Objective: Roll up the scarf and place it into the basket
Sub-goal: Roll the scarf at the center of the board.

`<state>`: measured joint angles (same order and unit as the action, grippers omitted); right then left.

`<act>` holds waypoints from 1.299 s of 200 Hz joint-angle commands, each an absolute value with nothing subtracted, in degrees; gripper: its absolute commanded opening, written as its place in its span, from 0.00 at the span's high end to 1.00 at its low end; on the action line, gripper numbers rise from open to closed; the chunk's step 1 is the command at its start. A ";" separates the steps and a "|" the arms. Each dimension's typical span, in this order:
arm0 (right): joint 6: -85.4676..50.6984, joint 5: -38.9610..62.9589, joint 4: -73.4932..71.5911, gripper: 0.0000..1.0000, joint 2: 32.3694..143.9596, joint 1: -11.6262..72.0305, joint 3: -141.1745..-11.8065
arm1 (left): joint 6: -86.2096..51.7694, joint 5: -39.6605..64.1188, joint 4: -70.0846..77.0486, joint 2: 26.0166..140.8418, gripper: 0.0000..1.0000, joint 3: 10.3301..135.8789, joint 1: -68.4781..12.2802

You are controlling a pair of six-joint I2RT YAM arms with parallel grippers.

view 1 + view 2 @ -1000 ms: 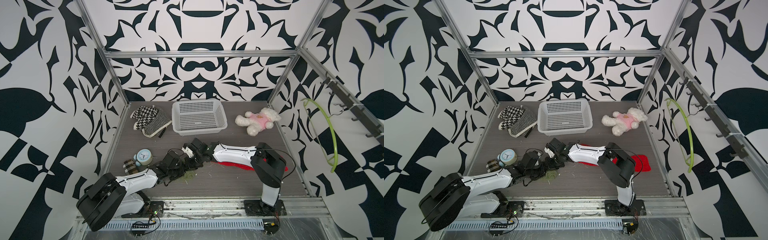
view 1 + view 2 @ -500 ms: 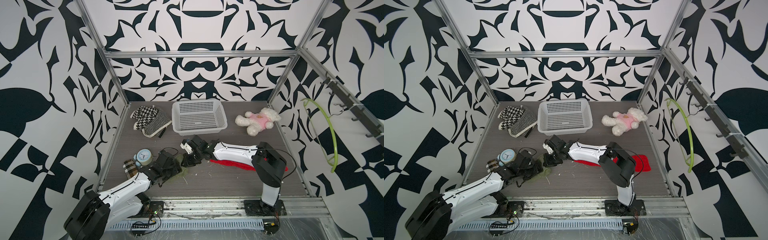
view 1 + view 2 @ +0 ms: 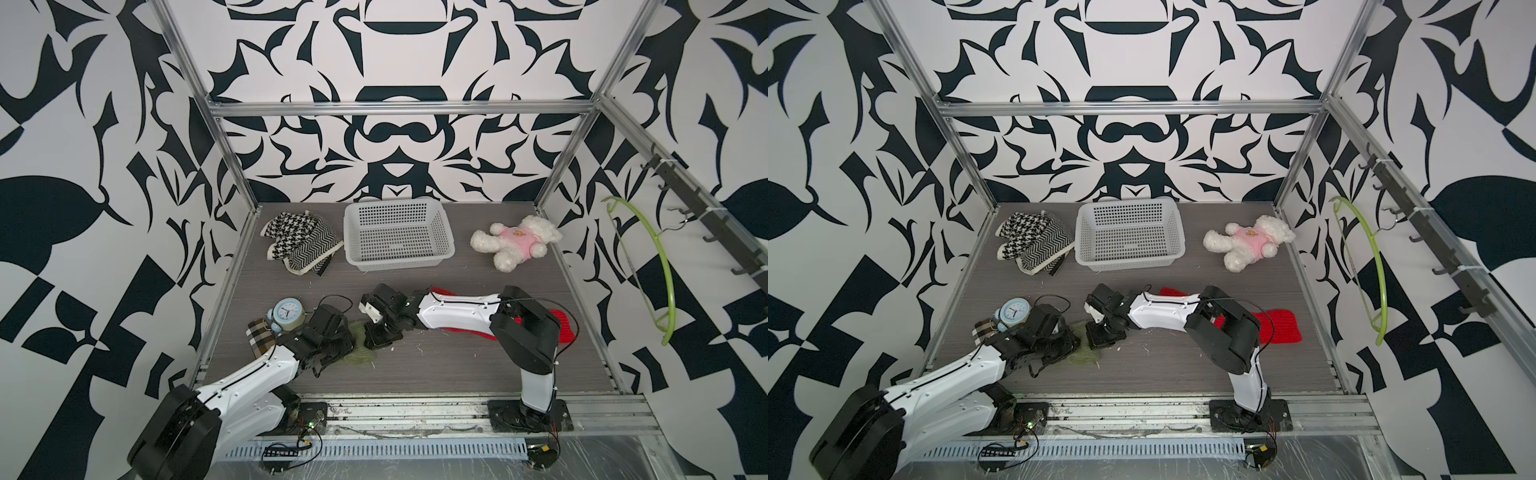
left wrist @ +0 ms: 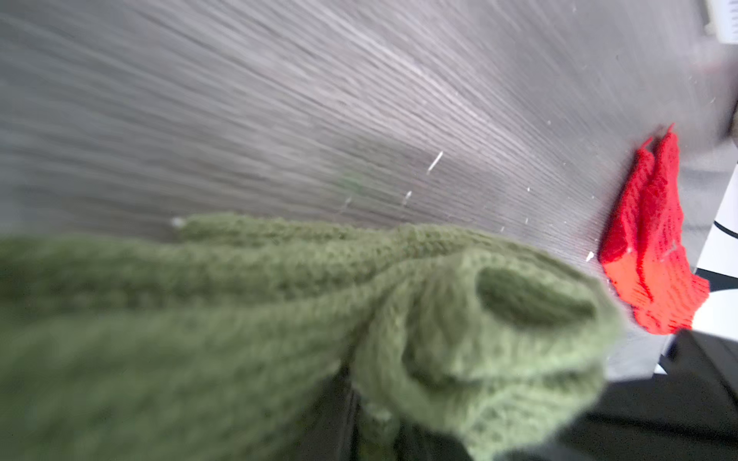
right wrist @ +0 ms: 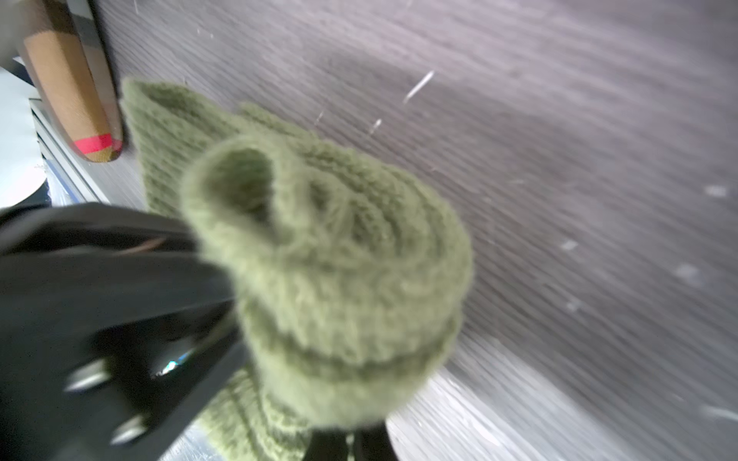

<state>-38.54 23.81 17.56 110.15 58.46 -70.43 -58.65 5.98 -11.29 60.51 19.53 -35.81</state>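
scarf [image 3: 362, 354]: olive green knit, lying on the table [image 3: 457, 374] near the front edge. One end is coiled into a loose roll [image 5: 339, 279]. It's well apart from the basket.
basket [image 3: 399, 262]: white, sits at the back between a houndstooth cloth [image 3: 299, 241] and a plush bear [image 3: 515, 241].
right gripper [image 3: 378, 337]: clamped all the way down, pinching the rolled end of the scarf.
left gripper [image 3: 338, 347]: jammed right up against the roll. It's slightly open, but honestly can't tell whether it's actually gripping.
writing: clock [image 3: 286, 311] face and the bear's shirt badge are too small to read.
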 commanded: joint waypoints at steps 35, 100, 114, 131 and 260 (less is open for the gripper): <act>-36.33 21.84 19.58 1.00 106.41 58.42 -69.76 | -58.98 10.20 -3.95 68.46 1.00 18.09 -35.77; -33.23 14.56 27.24 0.68 101.05 51.62 -63.84 | -59.05 8.68 -2.72 71.59 1.00 15.28 -35.68; -33.14 13.44 27.81 0.64 101.12 51.32 -63.22 | -59.07 8.69 -2.07 72.27 1.00 14.71 -35.64; -33.48 11.82 28.25 0.59 101.60 51.25 -62.70 | -58.94 8.67 -1.94 72.60 1.00 14.27 -35.36; -43.76 25.29 0.15 0.42 107.05 52.36 -55.26 | -58.71 8.78 -1.41 74.79 1.00 12.21 -33.93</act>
